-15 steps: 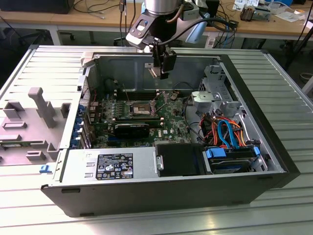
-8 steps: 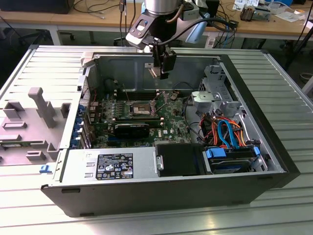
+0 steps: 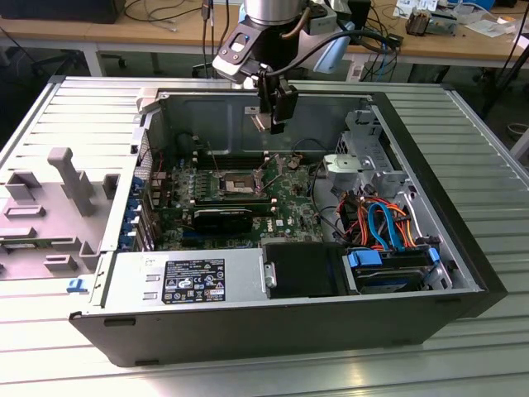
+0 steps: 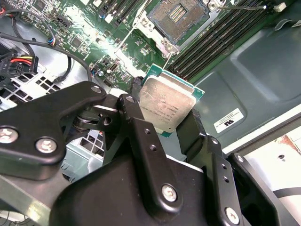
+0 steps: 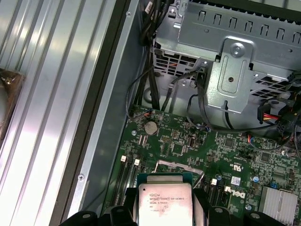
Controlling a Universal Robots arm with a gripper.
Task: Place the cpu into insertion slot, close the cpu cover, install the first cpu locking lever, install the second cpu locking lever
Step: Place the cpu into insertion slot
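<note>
The jaws are clenched on the cpu (image 4: pixel 165 104), and we see it best in the second wrist view: one black finger (image 4: pixel 136 127) presses one edge of the chip and the other finger (image 4: pixel 196 137) presses the opposite edge, so the chip sits squarely between them with its dull silver top facing the camera and its green rim showing at the free edges. In the first wrist view we find the same grasp, the gripper (image 5: pixel 164 210) holding the cpu (image 5: pixel 164 201) by two opposite sides, its silver top turned to the lens. In the exterior view the gripper (image 3: pixel 273 117) hangs from the arm over the open computer case (image 3: pixel 450 198), near the case's far wall, with the cpu (image 3: pixel 263 122) a small pale square at its tip, well above the motherboard (image 3: pixel 291 208) and touching nothing but the fingers. The insertion slot (image 3: pixel 238 180) lies on the board below the gripper, a little toward the exterior view's left, and well apart from the chip. In the second wrist view we see the insertion slot (image 4: pixel 181 16) beyond the held chip, its dark gold-tinted centre exposed inside the silver rim, with the long black memory slots (image 4: pixel 221 35) running beside it. The cover stands open. In the first wrist view a silver drive cage (image 5: pixel 235 52) stands beyond the green board (image 5: pixel 225 155).
</note>
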